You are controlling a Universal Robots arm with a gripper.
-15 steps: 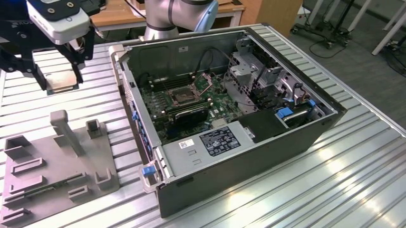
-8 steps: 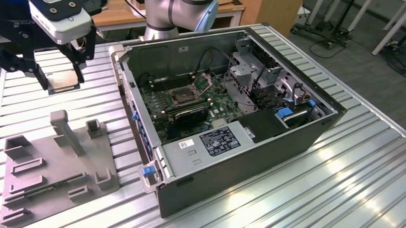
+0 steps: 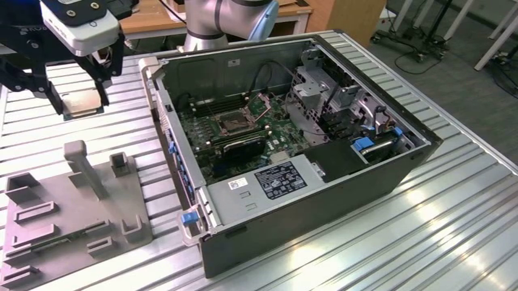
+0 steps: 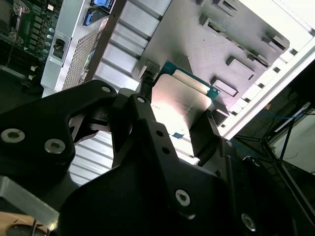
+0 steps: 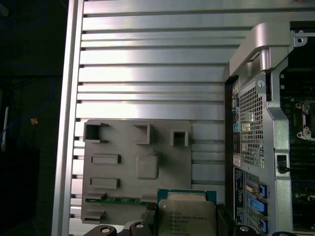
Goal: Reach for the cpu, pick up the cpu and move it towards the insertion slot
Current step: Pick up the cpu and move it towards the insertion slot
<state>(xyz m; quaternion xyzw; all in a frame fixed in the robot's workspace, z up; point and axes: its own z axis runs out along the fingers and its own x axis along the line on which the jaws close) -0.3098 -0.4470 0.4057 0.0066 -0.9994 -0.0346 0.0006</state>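
In the exterior view, your gripper [image 3: 82,108] is clamped on the cpu [image 3: 84,102], one black finger on each of two opposite edges. It holds the chip clear of the table [image 3: 453,212], to the exterior view's left of the case [image 3: 324,182]. The slot [image 3: 232,123] is well apart from it, down on the green board [image 3: 267,142] inside the open case. It is one square silvery frame with a dark centre. The case's side wall and its grey rim stand between cpu and slot. Black cables [image 3: 263,76] loop just beyond the slot, and a silvery metal cage [image 3: 319,91] rises near it. One grey plastic tray [image 3: 81,212] rests on the table's shiny ribbed slats, with two upright posts at the edge nearest the gripper. Two labels sit on the case's grey inner box.

In the second wrist view, you see the cpu [image 4: 179,103] as a thin flat plate with a pale metallic face and a green rim. It is pinched between two matte black fingers [image 4: 147,128]. Past it lie the tray [image 4: 197,44] and a perforated metal corner of the case [image 4: 74,54].

In the first wrist view, the cpu [image 5: 186,216] is square with a green border and printed lines on its face. It overlaps the tray [image 5: 138,147] in frame. That tray carries three open box-shaped uprights along one side and one raised square pad, and a green strip [image 5: 118,200] runs near the cpu. The case [image 5: 256,123] stands beside the tray, and bare slats show between them.
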